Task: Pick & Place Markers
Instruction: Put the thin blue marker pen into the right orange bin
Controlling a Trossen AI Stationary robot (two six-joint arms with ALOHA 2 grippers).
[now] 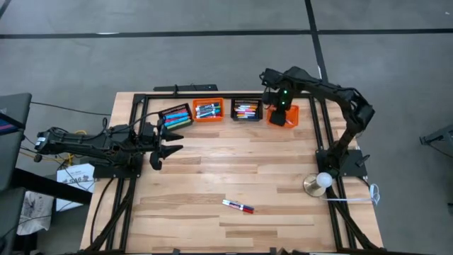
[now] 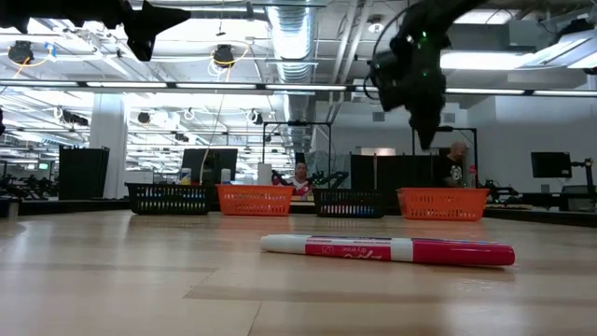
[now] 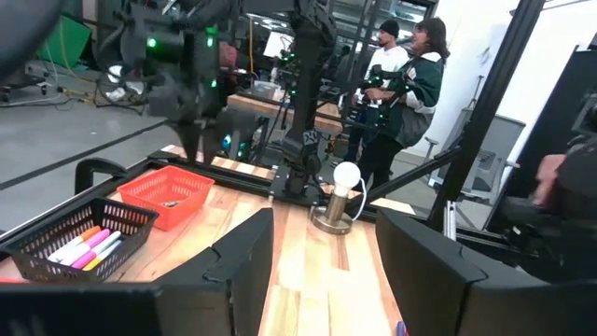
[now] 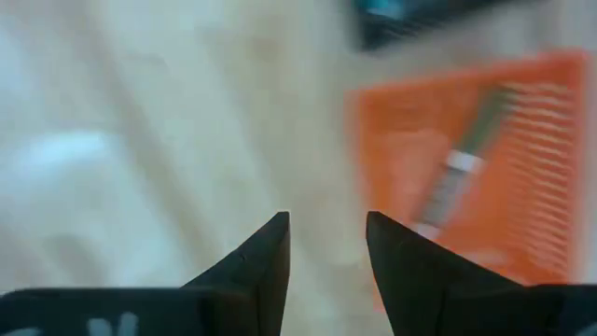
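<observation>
Nearest me, two markers lie loose on the table, well apart from the baskets.

Mid-table on the left, my left gripper waits, fingers spread, holding nothing.

At the far edge, three baskets already hold markers. My right gripper hangs over the rightmost orange basket, fingers parted and empty; one marker lies inside.

Risk: the loose markers lie close together, so I may nudge one and it rolls away.

Right gripper hangs raised, fingers parted; left gripper waits open.
</observation>
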